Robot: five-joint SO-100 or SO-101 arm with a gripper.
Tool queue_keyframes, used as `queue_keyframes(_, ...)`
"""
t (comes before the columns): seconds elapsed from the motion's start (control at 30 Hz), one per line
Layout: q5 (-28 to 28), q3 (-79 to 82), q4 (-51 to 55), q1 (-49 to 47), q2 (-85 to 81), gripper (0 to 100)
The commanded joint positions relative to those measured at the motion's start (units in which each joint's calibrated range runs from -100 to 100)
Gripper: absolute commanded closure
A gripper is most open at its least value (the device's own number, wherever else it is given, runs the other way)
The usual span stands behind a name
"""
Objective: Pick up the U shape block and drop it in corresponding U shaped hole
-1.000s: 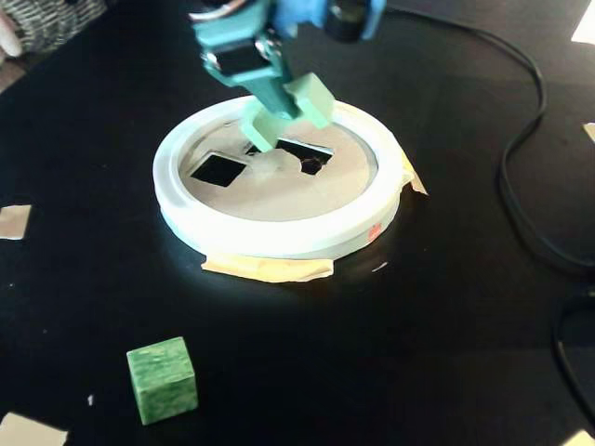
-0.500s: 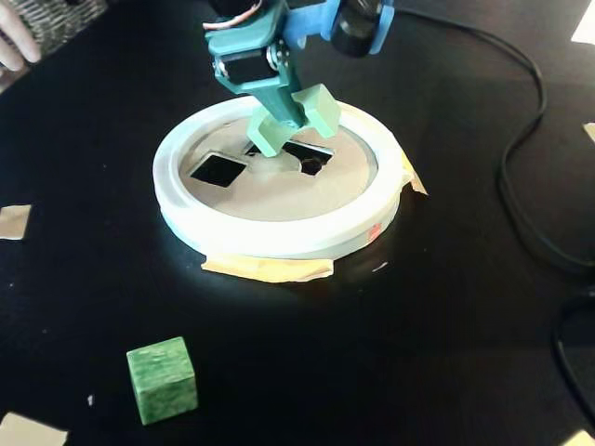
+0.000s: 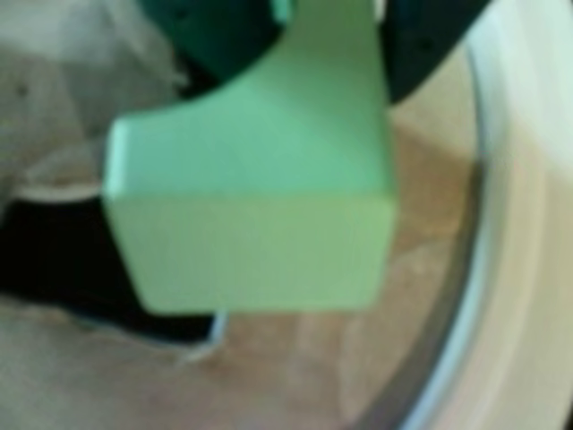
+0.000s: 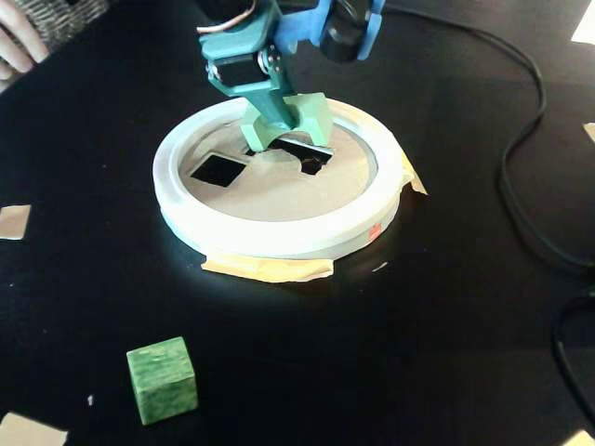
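End effector clenched on the U shape block, held low over the U shaped hole in the tan cardboard disc; notch facing down in the fixed view; block filling the blurred wrist view; square cutout left of it; mottled green cube well apart on the black desk.

Fixed view looks down obliquely from the front; wrist view sits close over the shared cardboard disc
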Motion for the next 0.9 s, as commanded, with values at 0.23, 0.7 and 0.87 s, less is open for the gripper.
queue_keyframes(0.23, -0.2, 2.6, -1.2, 2.2, -0.6, 99)
queue_keyframes(0.7, 2.6, 3.8, -1.2, 4.6, -1.6, 63)
queue_keyframes(0.87, 5.1, 2.9, -1.2, 4.6, -1.8, 41)
